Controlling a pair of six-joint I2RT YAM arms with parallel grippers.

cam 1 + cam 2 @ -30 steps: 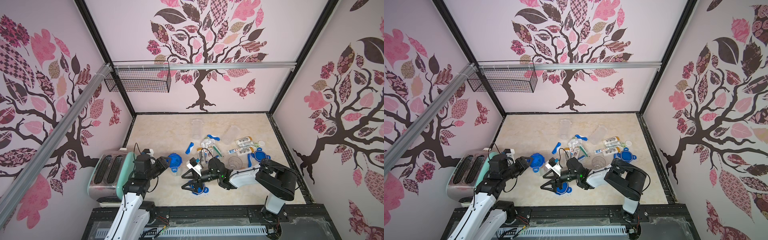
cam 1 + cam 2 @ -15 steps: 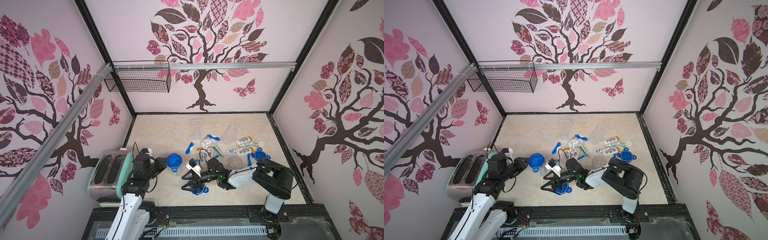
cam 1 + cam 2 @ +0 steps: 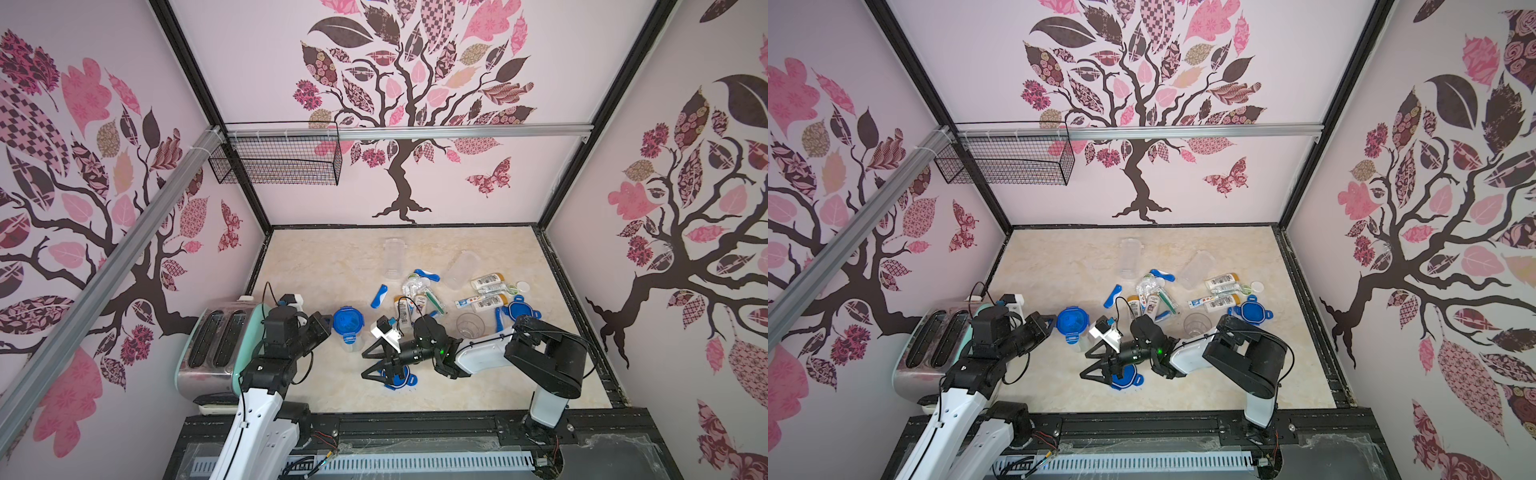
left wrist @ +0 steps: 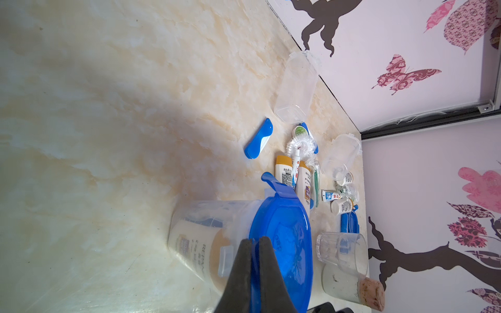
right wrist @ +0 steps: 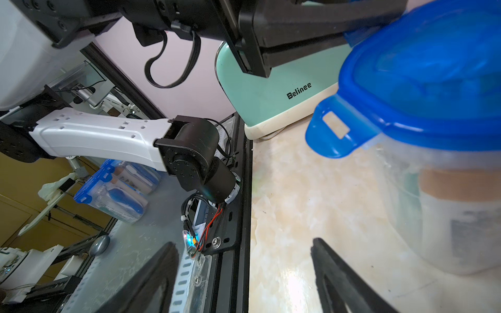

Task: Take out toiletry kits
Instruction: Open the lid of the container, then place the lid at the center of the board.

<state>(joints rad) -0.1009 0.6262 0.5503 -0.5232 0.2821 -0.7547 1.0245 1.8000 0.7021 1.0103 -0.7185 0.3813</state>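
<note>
A clear jar with a blue clip lid (image 3: 348, 322) (image 3: 1072, 322) stands at the front left of the table. A white bottle with a tan cap (image 4: 200, 244) (image 5: 461, 203) shows inside it. My left gripper (image 3: 330, 328) (image 4: 254, 241) is shut on a clip tab at the lid's edge. More toiletry kits lie loose mid-table: white bottles (image 3: 486, 282), a toothpaste tube (image 3: 467, 302) and a blue-and-white toothbrush (image 3: 379, 296). My right gripper (image 3: 365, 365) (image 5: 244, 244) is open and empty, low beside the jar, over a loose blue lid (image 3: 399, 380).
A mint toaster (image 3: 220, 340) stands left of the jar. Two empty clear jars (image 3: 392, 257) (image 3: 461, 270) lie further back. A drinking glass (image 3: 469, 324), a cork-stoppered bottle (image 4: 352, 287) and another blue lid (image 3: 519, 309) sit at the right. A wire basket (image 3: 278, 153) hangs on the back wall.
The left gripper's jaws have closed onto the blue lid's clip tab. The right arm and the jar have stayed where they were.
</note>
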